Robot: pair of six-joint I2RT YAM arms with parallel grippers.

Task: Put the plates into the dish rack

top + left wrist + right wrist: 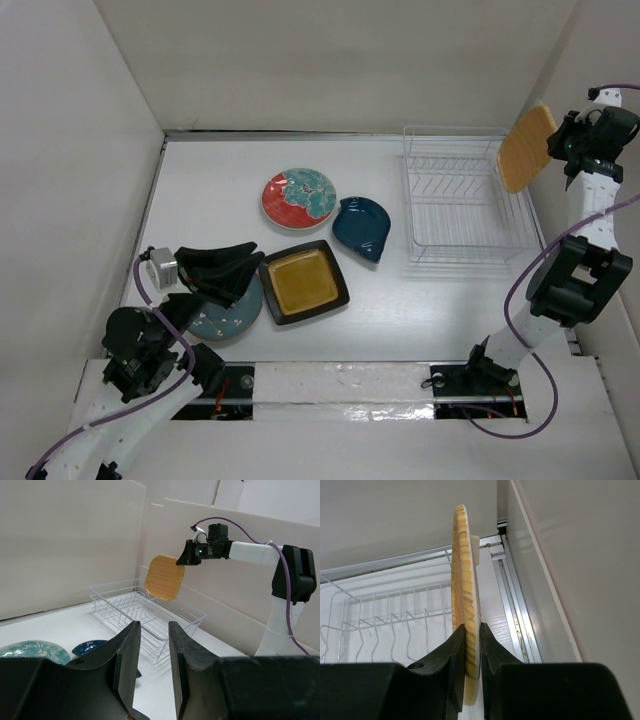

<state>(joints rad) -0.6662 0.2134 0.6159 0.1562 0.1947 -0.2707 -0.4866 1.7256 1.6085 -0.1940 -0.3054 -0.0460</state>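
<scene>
My right gripper point(549, 146) point(472, 628) is shut on the rim of the orange-yellow plate point(526, 147) point(464, 595). It holds the plate on edge above the right end of the white wire dish rack point(458, 200) point(380, 615). On the table lie the red plate with teal flowers point(299, 198), the dark blue leaf-shaped plate point(361, 228) and the black square plate point(303, 281). The grey-teal speckled plate point(230, 316) is partly hidden under my left gripper point(252, 268) point(154, 626). That gripper hovers open with nothing between its fingers.
White walls enclose the table on the left, back and right, and the rack stands close to the right wall. A metal rail point(512, 615) runs along the foot of the right wall. The arm bases sit at the near edge.
</scene>
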